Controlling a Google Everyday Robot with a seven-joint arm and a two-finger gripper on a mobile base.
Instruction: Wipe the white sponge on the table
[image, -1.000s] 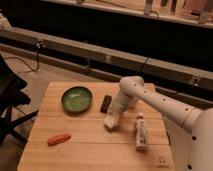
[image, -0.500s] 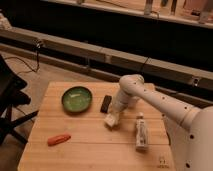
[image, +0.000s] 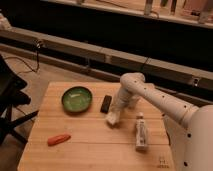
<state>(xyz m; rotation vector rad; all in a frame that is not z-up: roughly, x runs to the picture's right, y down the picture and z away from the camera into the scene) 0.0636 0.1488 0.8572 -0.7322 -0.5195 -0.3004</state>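
The white sponge (image: 112, 119) is a small off-white block on the wooden table (image: 90, 145), right of centre. My gripper (image: 116, 111) comes down from the white arm at the right and holds the sponge between its fingers. The sponge's lower end shows below the gripper; its upper part is hidden by the gripper.
A green bowl (image: 77, 98) sits at the back left. A black rectangular block (image: 106, 103) lies just left of the sponge. A white labelled bottle (image: 141, 132) lies to the right. An orange carrot-like object (image: 59, 139) lies at the front left. A dark chair (image: 10, 100) stands left of the table.
The gripper and sponge have shifted only slightly toward the back on the table. The other objects have not moved.
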